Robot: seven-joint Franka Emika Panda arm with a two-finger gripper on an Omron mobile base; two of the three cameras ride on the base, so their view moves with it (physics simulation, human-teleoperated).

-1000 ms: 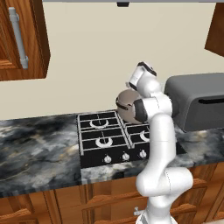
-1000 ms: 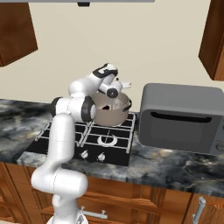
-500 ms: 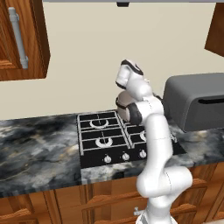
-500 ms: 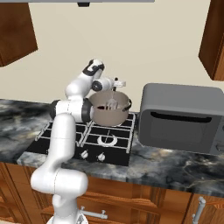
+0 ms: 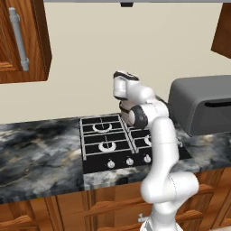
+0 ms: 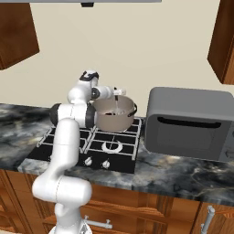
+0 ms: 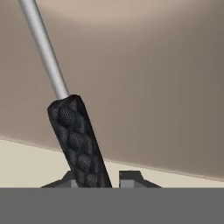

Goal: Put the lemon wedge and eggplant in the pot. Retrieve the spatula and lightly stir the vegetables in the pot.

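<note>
The pot (image 6: 114, 114) sits on the far right burner of the black stove (image 6: 68, 153), which is set into the dark marbled table (image 6: 183, 176); a grey microwave (image 6: 189, 123) stands just to its right. The gripper (image 6: 118, 91) hangs over the pot's far rim. In the hand view, the spatula (image 7: 74, 131) has its dark textured handle between the fingertips (image 7: 131, 178), with a thin grey shaft running on toward the pot's pale inner wall. The gripper is clamped on the spatula handle. The spatula's head cannot be made out.
</note>
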